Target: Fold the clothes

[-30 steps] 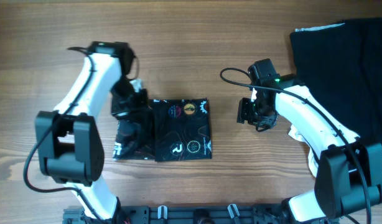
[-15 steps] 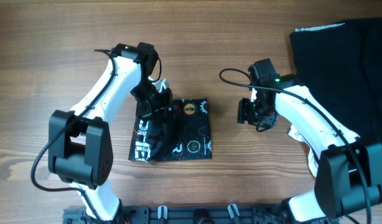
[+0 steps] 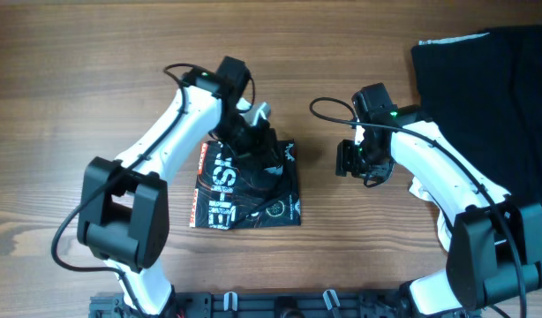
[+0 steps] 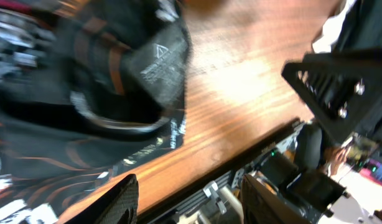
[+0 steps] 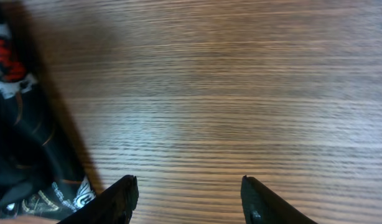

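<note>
The left tool point(image 3: 256, 141) has swept the black jersey's point(image 3: 273, 190) lettered left flap rightward over the bundle lying mid-way across the table point(image 3: 359, 265) and now stands open, gripping nothing visible, so this fold looks nearly laid; the right tool point(image 3: 353, 160) waits open, empty.

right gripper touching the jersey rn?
Apart. Overhead shows a strip of bare table between the right gripper and the jersey; right wrist view agrees, fingers open over wood.
</note>
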{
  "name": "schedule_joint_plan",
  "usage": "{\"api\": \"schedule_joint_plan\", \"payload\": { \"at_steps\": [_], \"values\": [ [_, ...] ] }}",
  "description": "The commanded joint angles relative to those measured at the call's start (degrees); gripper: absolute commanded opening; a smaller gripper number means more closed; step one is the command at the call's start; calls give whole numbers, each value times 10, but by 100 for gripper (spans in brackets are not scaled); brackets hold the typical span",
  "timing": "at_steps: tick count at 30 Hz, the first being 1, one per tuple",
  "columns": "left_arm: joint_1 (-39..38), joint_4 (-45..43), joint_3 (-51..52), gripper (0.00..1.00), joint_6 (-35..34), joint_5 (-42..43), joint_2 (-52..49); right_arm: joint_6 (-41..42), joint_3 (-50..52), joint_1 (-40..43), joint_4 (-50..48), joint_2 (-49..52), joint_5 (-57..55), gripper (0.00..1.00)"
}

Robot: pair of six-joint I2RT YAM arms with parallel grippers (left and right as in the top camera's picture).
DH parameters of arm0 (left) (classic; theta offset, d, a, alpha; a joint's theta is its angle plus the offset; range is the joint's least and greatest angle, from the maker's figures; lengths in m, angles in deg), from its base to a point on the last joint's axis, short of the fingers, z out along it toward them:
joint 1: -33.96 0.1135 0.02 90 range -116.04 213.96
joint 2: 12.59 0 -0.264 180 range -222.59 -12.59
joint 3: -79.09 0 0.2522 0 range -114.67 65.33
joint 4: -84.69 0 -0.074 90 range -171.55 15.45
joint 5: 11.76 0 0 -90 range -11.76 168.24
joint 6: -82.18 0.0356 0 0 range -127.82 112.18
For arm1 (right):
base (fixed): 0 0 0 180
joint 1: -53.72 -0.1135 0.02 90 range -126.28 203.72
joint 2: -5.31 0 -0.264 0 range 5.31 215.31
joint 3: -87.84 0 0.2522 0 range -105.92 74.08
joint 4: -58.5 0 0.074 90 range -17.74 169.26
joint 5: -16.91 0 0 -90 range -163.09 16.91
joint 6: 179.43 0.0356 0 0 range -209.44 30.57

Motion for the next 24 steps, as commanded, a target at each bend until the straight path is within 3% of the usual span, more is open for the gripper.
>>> {"api": "schedule_joint_plan", "payload": {
  "at_steps": [1, 3, 7, 12, 18, 20, 22, 24],
  "values": [
    [98, 2, -14, 53, 13, -42, 16, -96, -8, 1, -20, -4, 119, 58],
    [157, -5, -14, 54, 13, -75, 16, -120, -9, -9, -54, -4, 205, 58],
    [213, -14, -12, 56, 13, -156, 10, -108, -9, -116, -139, -4, 218, 59],
    [213, -66, 47, 64, 10, -188, 10, -36, -9, -222, -276, -1, 104, 62],
    [203, -126, 148, 65, 9, -182, 10, -38, -9, -234, -323, 59, 70, 62],
    [194, -139, 167, 66, 9, -181, 10, -38, -9, -235, -314, 66, 75, 55],
    [184, -155, 178, 70, 9, -181, 10, -41, -9, -235, -298, 66, 75, 23],
    [179, -159, 183, 72, 9, -181, 10, -45, -9, -235, -252, 66, 75, 7]
  ]
}}
